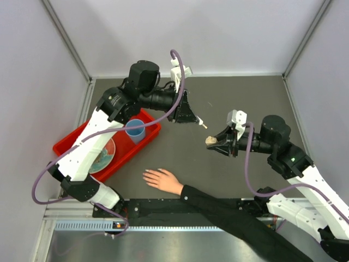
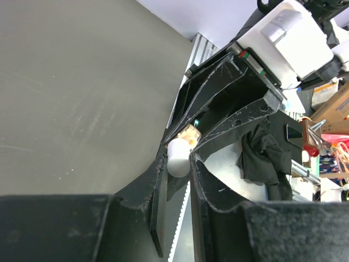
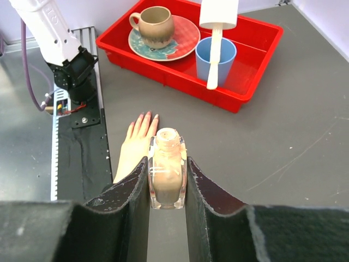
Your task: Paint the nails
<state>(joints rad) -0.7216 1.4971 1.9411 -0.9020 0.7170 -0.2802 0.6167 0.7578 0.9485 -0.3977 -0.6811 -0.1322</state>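
Cup (image 1: 135,131) and plate (image 1: 106,154) in tray (image 1: 125,150) at left; hand (image 1: 161,179) just right of it

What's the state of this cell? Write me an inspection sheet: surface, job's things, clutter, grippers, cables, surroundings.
Surface: grey table, faint scuff marks, no spills seen.
Job's things: hand lying flat with fingers spread, in a black sleeve; nails too small to tell if painted; polish bottle uncapped; white brush cap off the bottle.
Clutter: red tray holding a blue cup and a mug on a plate.
Grippers: left gripper shut on white brush cap; right gripper shut on polish bottle; both apart from the hand.
Cables: purple cable looped along each arm.
Surroundings: pale enclosure walls; metal rail at the near edge.
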